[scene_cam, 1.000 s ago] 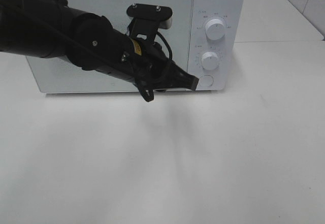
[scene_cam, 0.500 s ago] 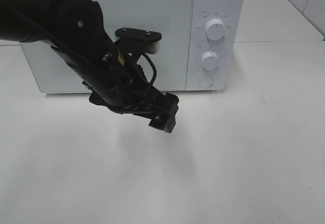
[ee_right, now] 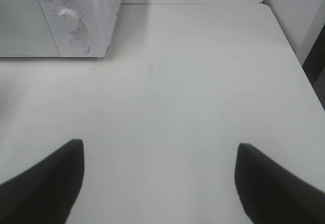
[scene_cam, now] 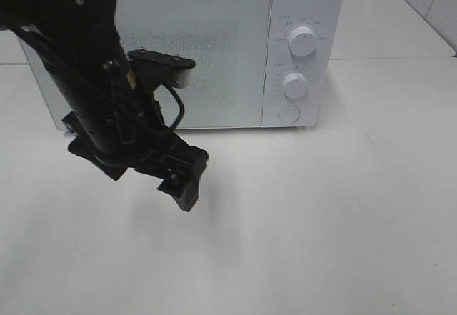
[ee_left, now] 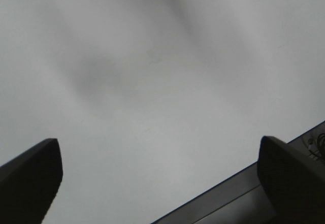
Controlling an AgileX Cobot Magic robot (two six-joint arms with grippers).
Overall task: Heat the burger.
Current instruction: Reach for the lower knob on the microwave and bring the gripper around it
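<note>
The left arm (scene_cam: 86, 79) hides the microwave's (scene_cam: 228, 51) left end and part of its door, and the arm itself runs off the exterior view's top and left edges. The print around the dials (scene_cam: 303, 41) is too small to read. On its wrist camera the left gripper (ee_left: 158, 150) shows only its fingertips (ee_left: 30, 178) (the rest is cropped). The table (ee_left: 152, 82) beyond them is blurred, and a dark strip (ee_left: 218, 198) beside one finger is part of the gripper's own body. The right gripper (ee_right: 157, 155) is likewise cropped to its fingertips (ee_right: 51, 178), and the microwave far beyond them is cut off.
</note>
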